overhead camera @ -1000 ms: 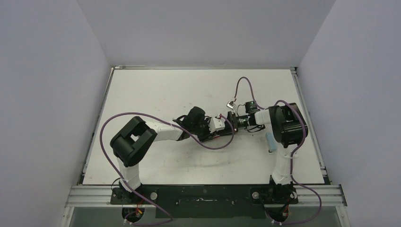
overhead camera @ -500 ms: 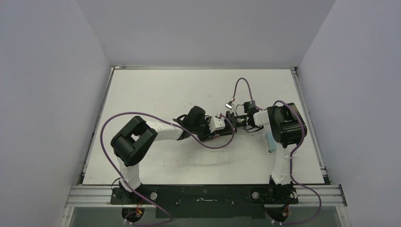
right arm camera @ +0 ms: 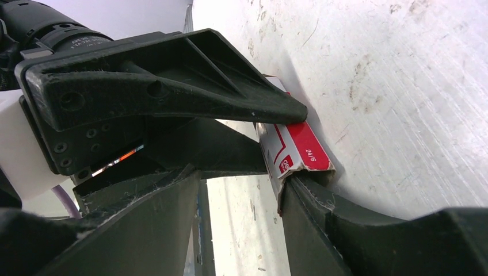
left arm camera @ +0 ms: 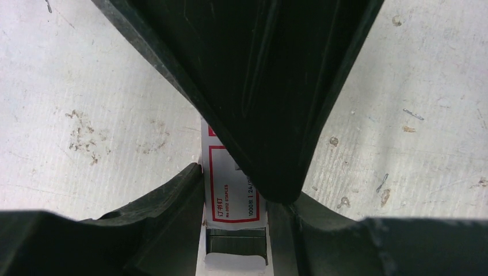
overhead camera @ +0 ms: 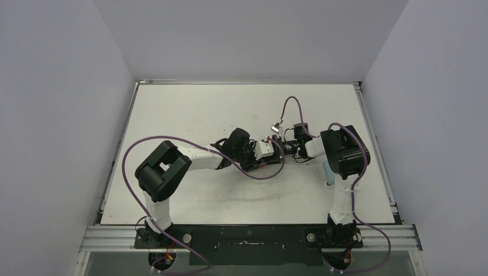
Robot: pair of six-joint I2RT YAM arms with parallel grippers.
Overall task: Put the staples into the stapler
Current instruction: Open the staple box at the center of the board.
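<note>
The small red-and-white staple box [left arm camera: 233,184] is clamped between the fingers of my left gripper [left arm camera: 235,192], just above the table. Its near end is open and shows grey staples [left arm camera: 235,240]. My right gripper [right arm camera: 241,184] faces it with jaws wide apart; one fingertip [left arm camera: 276,184] lies over the box, and the box's torn end [right arm camera: 296,155] rests against that finger. In the top view both grippers [overhead camera: 270,150] [overhead camera: 281,147] meet at the table's middle. A pale blue elongated object [overhead camera: 327,171], perhaps the stapler, lies beside the right arm.
The white table [overhead camera: 201,109] is stained, with a few stray staples [left arm camera: 413,114] lying loose on it. Purple cables [overhead camera: 290,103] loop over both arms. Grey walls close in the table at the left, back and right.
My right arm has shifted left, bringing its open gripper closer in over the box. The left arm and the box have stayed put.
</note>
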